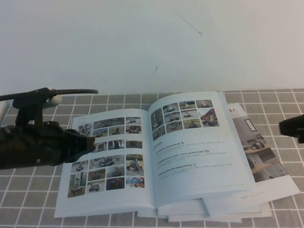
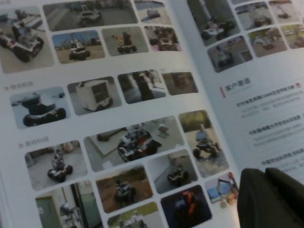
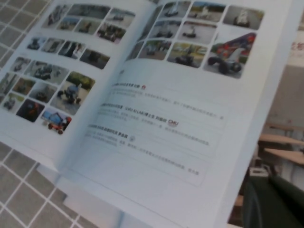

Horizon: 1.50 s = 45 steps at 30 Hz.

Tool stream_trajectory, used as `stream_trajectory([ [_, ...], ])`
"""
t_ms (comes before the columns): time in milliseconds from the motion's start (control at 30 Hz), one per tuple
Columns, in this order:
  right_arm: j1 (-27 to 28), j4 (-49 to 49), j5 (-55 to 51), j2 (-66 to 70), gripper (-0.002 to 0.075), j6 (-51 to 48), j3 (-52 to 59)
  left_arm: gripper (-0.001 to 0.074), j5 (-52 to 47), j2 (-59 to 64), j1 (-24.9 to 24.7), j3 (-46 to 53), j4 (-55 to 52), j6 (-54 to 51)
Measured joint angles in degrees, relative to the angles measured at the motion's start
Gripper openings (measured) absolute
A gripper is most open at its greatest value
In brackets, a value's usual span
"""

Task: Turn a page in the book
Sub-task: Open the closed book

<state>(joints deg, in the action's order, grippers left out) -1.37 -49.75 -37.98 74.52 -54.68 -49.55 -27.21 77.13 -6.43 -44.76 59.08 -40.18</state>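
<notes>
Grey tiled tablecloth (image 1: pixel 28 190) with white grid lines covers the lower half of the frame; a plain white wall fills the upper half. The book (image 1: pixel 156 156) lies open at centre, slightly right of the middle, spine running from upper centre down toward the bottom edge. The page (image 1: pixel 199 142), the right-hand leaf, carries a block of small robot photos at its top and several lines of text below, and bows upward. The left-hand leaf (image 1: pixel 107 161) is filled with a grid of small photos. More booklets lie beneath the book, their edges fanning out at lower right; one with a wooden desk picture (image 1: pixel 259 152) sticks out to the right. The left gripper (image 1: pixel 88 145) sits at the left of the frame, its tip over the left leaf's outer edge; cannot tell whether its fingers are spread or closed. The right gripper (image 1: pixel 292 128) shows only at the right edge, well apart from the book; finger state cannot be told.
</notes>
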Motion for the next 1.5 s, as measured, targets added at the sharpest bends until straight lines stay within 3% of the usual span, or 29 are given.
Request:
stream_trajectory([
  [200,-7.3,-0.9,4.1,13.8,-0.0001,-2.7,-5.3,-0.0004,2.7,10.2,0.0,-2.1,1.9,-2.2],
  [333,-8.7,-2.0,5.1,21.5,0.0015,-2.8,-10.0,-0.0004,2.3,16.1,0.0,-2.7,2.6,-2.8],
  [400,-8.7,-2.6,4.4,25.0,0.0069,-2.8,-12.5,-0.0004,2.3,18.8,0.0,-2.7,3.9,-3.6],
  [600,-8.7,-2.8,3.6,32.4,0.0323,-0.7,-18.4,-0.0004,2.5,21.8,0.0,-2.7,7.0,-7.2],
  [700,-8.7,-2.8,3.6,35.2,0.037,0.2,-20.8,-0.0004,2.5,21.8,0.0,-2.9,7.3,-7.3],
  [1500,-7.7,-4.2,-1.1,42.5,0.039,3.1,-23.6,-0.0004,2.5,21.9,0.0,-3.1,7.4,-8.7],
])
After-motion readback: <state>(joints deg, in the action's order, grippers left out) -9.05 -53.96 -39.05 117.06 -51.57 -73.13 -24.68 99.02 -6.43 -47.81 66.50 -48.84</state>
